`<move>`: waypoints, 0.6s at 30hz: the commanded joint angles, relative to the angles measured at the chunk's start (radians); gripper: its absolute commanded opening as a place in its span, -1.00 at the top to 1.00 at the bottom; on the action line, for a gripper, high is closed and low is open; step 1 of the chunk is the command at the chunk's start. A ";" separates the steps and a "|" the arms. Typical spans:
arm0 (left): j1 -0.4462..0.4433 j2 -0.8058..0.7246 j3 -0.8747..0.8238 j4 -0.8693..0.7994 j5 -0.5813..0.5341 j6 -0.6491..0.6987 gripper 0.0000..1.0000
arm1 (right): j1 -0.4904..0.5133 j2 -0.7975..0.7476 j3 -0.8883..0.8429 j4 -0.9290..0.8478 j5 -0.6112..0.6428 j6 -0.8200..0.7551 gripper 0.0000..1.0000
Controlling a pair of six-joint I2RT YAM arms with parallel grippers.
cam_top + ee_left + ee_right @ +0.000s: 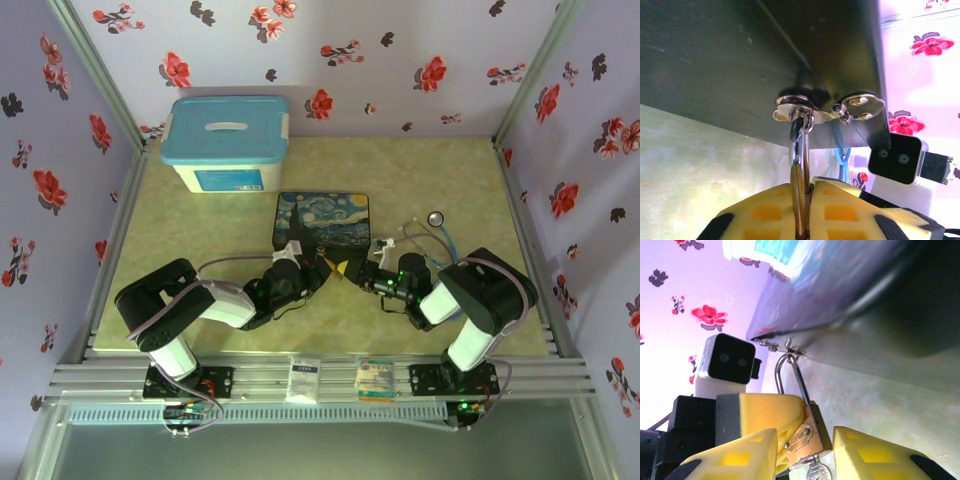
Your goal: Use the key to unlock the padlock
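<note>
- Plainly, the work is at the lock itself. The padlock [814,426] hangs by its shackle [799,145] from the hasp [805,107] on the near side of the dark painted box [323,222]. The box stands about the middle of the table [450,180], and the lock faces the table's near edge.
- The left gripper [804,192] is clenched on the padlock's metal shackle, its yellow pads pressed against either side. The body hangs beneath the grip with the keyhole end near the right fingers.
- The key [816,473] sticks out of the base of the padlock. Only its silvery head can be seen, so the shaft seems to be seated in the keyhole; how deep, I cannot tell.
- The right gripper [806,450] is released. Its two yellow fingers stand apart on either side of the key head, and neither pad visibly touches it.
- The shackle looks closed through the hasp, so the lock is not yet undone.
- Step in hand, as I judge it: the key is in and the turn is yet to come.
- The next move calls for the right fingers to close squarely on the flat of the key head and twist about the shaft's line. Meanwhile the left grip must keep the body from turning with it.
- The head is small and slick, so an off-centre pinch could slip, or tug the key out rather than turn it.
</note>
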 commanded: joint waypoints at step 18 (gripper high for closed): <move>-0.011 0.057 0.020 0.252 -0.067 -0.037 1.00 | -0.006 -0.102 -0.041 0.057 -0.003 0.119 0.32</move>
